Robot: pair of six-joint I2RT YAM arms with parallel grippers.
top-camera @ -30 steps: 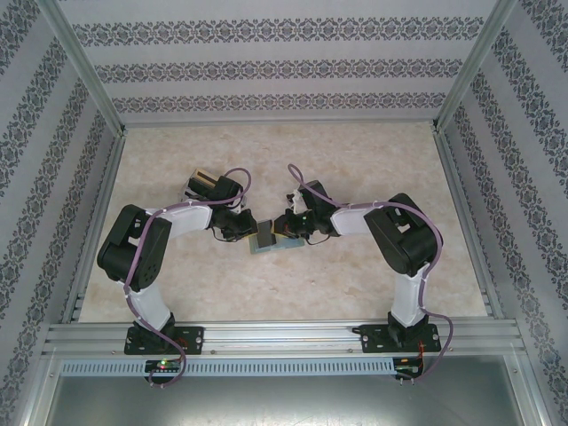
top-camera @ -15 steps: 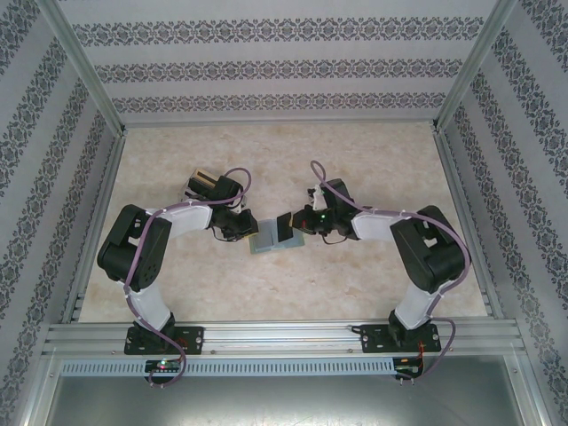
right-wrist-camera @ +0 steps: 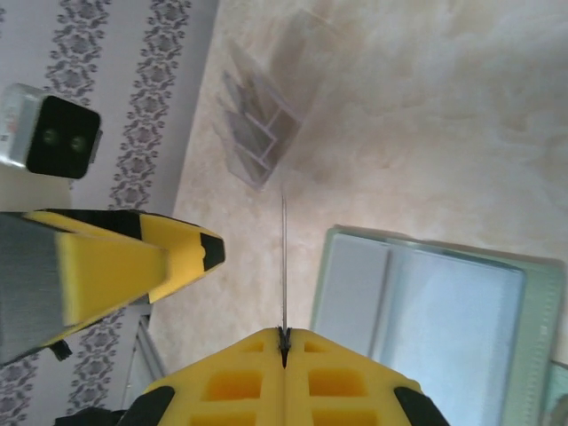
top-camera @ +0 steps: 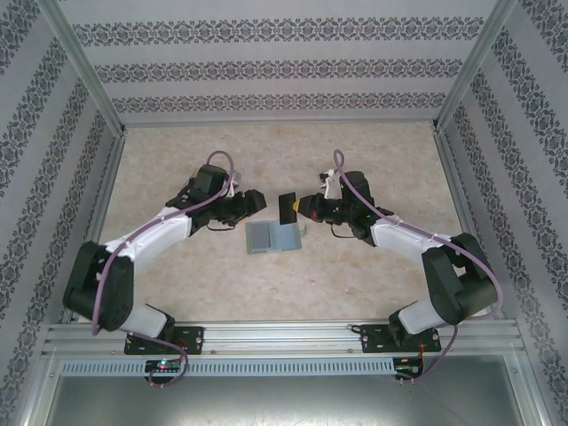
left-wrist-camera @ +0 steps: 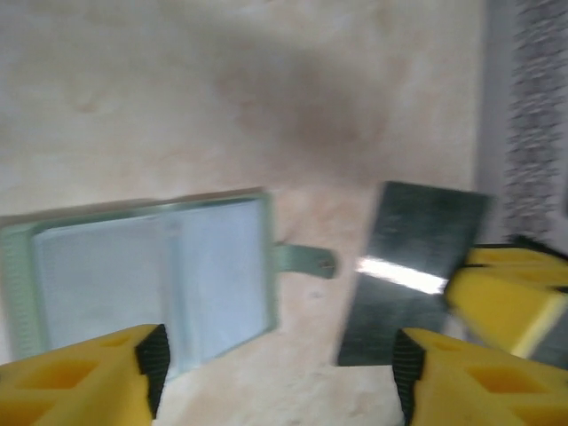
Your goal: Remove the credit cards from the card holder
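beside holder (top-camera: 272,237), right gripper (right-wrist-camera: 284,342) pinches seemingly dark card (top-camera: 287,209).

Card holder (top-camera: 272,237) flat on counter (top-camera: 382,275), at centre, between both arms. Credit card (top-camera: 287,209) off counter, tilted, broad face up, behind card holder's right half, nipped in right jaws. Left jaws over counter behind card holder's left half, left of credit card, apart from it.

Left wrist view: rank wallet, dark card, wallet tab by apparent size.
1. wallet
2. dark card; held off the table, nearer the camera, so it may look oversized
3. tab, clearly smallest
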